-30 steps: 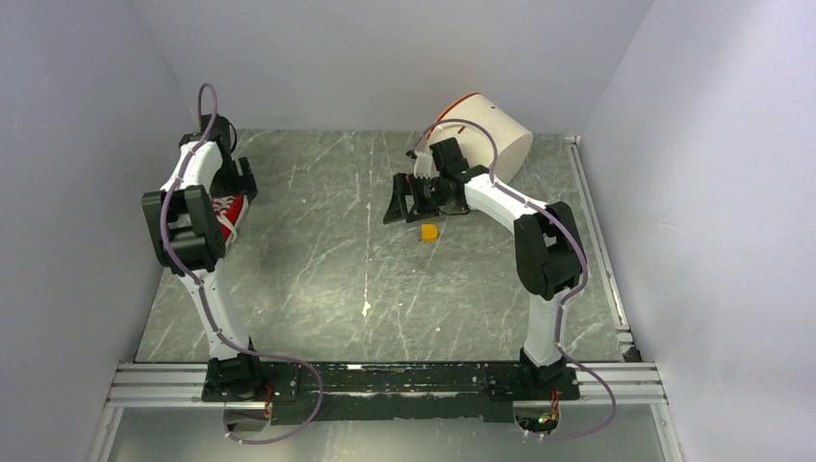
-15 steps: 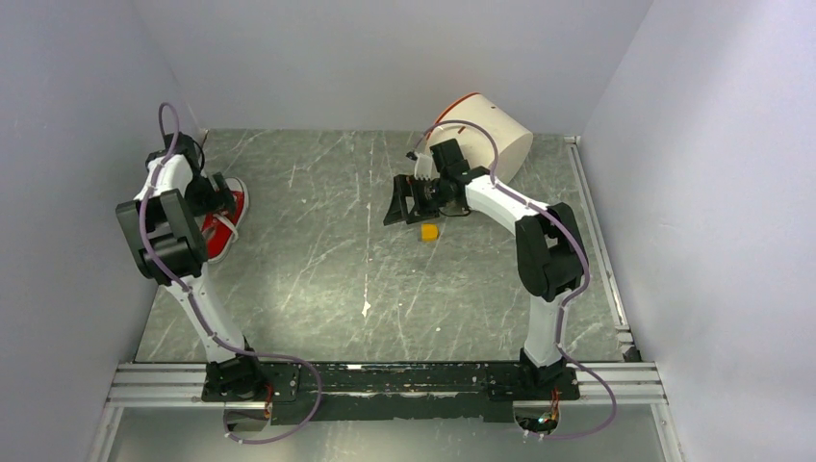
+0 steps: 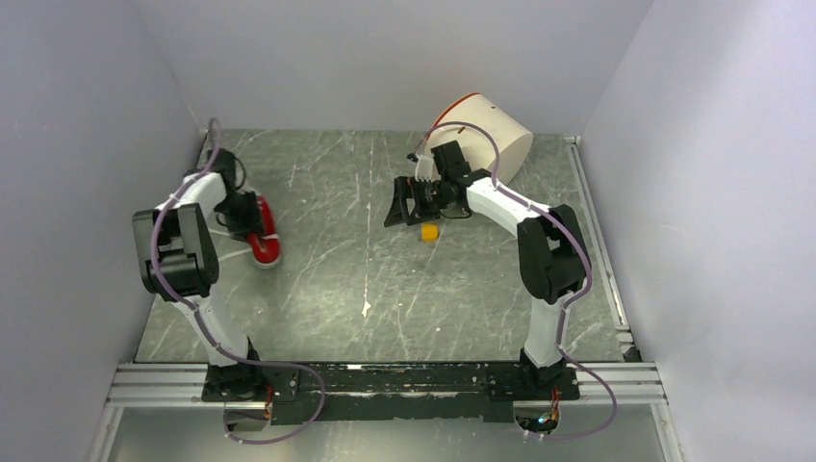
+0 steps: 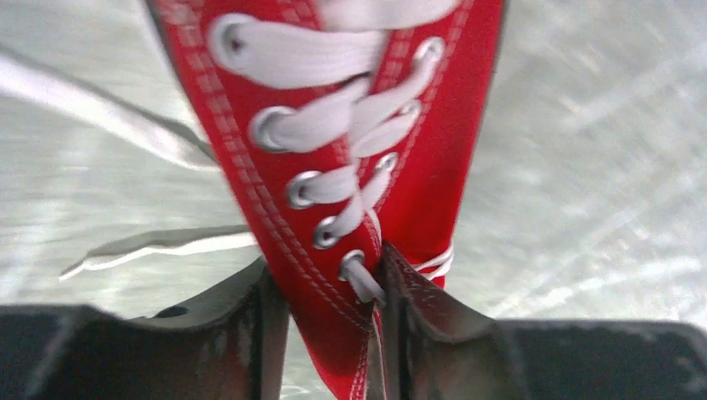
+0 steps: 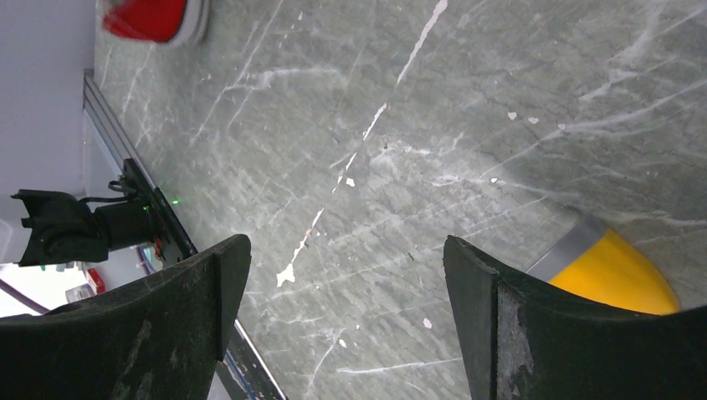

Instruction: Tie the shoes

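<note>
Since the earlier frame the left arm has swung in from the wall, and the red sneaker point(image 3: 267, 243) has slid with it toward the middle. It now lies at about 9 o'clock on the table point(image 3: 366, 289). The left gripper point(image 4: 333, 329) is clamped narrow on the sneaker's eyelet strip, at the end where the white laces point(image 4: 292, 54) finish. Two loose lace ends trail toward 9 o'clock. The right gripper point(image 5: 342, 325) hangs spread wide above the bare table, holding nothing, just at 11 o'clock of a yellow block point(image 3: 429, 232).
</note>
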